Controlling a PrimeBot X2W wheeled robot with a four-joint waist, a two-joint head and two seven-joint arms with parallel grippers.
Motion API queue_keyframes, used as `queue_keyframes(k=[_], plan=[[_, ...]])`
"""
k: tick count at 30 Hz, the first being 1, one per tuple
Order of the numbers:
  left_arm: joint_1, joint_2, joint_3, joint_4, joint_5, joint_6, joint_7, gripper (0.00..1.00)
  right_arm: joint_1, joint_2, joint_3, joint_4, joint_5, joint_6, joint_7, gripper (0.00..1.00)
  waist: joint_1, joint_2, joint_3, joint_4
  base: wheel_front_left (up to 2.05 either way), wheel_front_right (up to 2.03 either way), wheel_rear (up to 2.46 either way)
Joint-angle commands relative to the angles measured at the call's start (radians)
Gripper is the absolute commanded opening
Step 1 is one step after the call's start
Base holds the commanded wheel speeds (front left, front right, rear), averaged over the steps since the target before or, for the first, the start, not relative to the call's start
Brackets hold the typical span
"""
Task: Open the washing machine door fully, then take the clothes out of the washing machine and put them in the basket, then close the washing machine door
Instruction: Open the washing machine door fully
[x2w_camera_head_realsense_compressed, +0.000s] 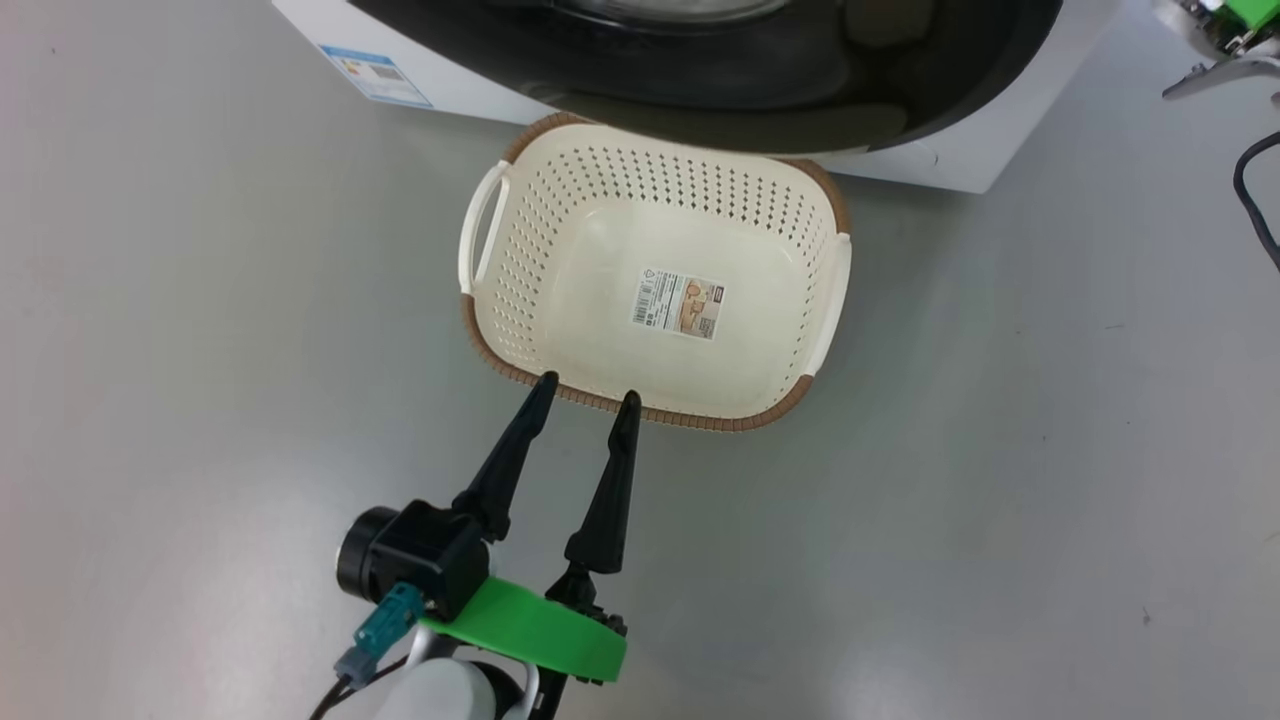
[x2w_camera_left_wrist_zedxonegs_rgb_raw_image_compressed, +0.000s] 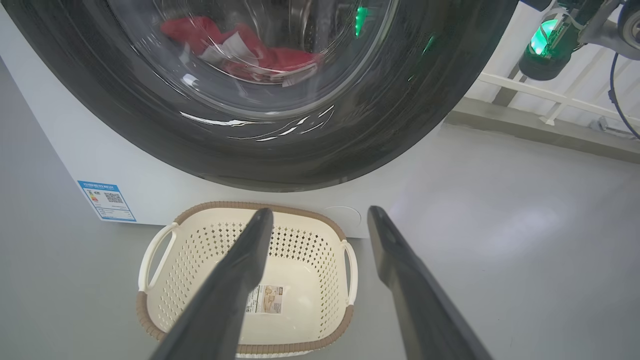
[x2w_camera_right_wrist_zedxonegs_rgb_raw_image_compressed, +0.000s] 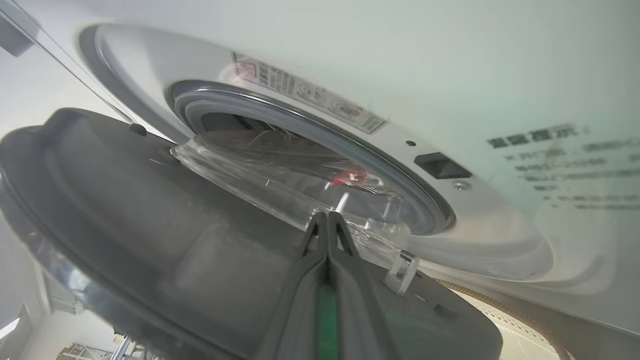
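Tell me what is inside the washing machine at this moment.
Red clothes with white trim lie inside, seen through the glass of the washing machine door. Its black rim hides the rest of the drum.

Probably a robot test lab, not a home: bare glossy grey floor, lone washing machine at twelve o'clock, green-fitted equipment at two o'clock.

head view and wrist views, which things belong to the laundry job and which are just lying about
Job: washing machine door, clothes inside the washing machine, basket, left gripper, right gripper.
Lying about: black cable, white railing.
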Motion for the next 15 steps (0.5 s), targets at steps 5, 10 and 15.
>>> queue_keyframes(k=[5, 10, 15], plan=[[0.02, 0.009, 0.038, -0.014, 0.006, 0.003, -0.012, 1.0, 0.074, 0.039, 0.009, -0.06, 0.022, 0.008, 0.04, 0.0, 0.0, 0.0, -0.037, -0.012, 0.0, 0.0, 0.0], [0.028, 0.009, 0.046, -0.009, 0.011, 0.0, -0.012, 1.0, 0.112, 0.047, 0.024, -0.083, 0.009, 0.008, 0.063, 0.0, 0.0, 0.0, -0.06, -0.019, 0.0, 0.0, 0.0], [0.04, 0.009, 0.056, -0.003, 0.019, -0.005, -0.012, 1.0, 0.152, 0.064, 0.029, -0.108, 0.014, 0.008, 0.089, 0.0, 0.0, 0.0, -0.085, -0.027, 0.0, 0.0, 0.0]])
